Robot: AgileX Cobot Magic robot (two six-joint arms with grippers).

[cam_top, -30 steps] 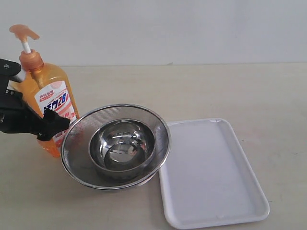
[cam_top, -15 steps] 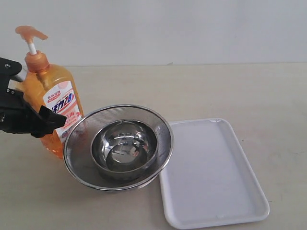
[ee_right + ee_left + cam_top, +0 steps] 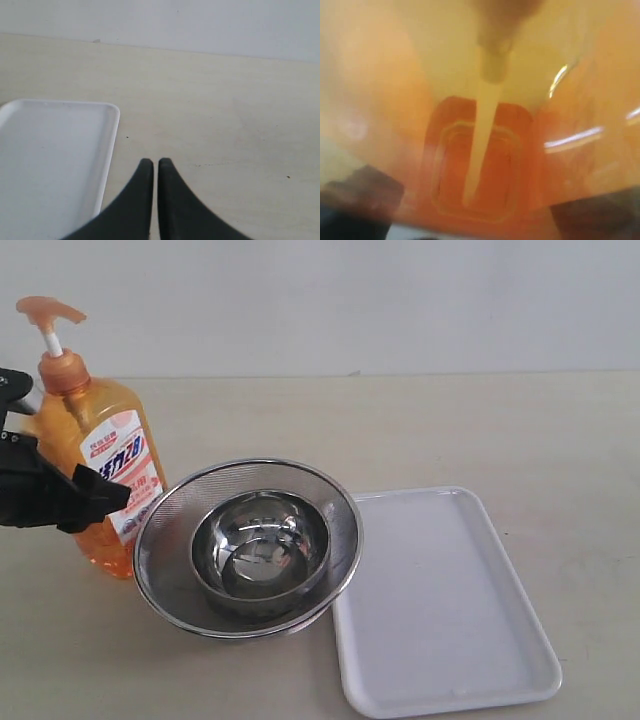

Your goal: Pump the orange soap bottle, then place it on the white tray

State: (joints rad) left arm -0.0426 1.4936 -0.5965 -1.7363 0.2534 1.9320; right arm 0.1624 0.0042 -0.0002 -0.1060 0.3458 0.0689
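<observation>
The left gripper point(image 3: 90, 498) is clamped around the middle of the orange soap bottle point(image 3: 100, 455) at the left edge of a pale wooden table point(image 3: 480, 430). One black finger point(image 3: 100, 495) lies across the bottle's white-and-orange label. The bottle leans slightly, and the exterior view does not settle whether its base rests on the table. Its pump head stands raised on a white stem. Orange liquid fills most of the translucent body, and in the left wrist view a pale dip tube point(image 3: 482, 135) runs down through it toward the rectangular base (the picture is close and blurred, with dark finger shapes at either lower corner).

Just beside the bottle sits a round steel mesh strainer point(image 3: 170, 530). A smaller polished steel bowl point(image 3: 262, 545) is nested inside it, its interior mirror-bright. On the far side from the bottle, the strainer's rim meets the edge of the white tray point(image 3: 450, 610). The tray lies flat on the table, well apart from the bottle.

The right gripper point(image 3: 151, 165) hangs over the table next to the tray point(image 3: 55, 150). Its two black fingers are pressed nearly together, with nothing between them.
</observation>
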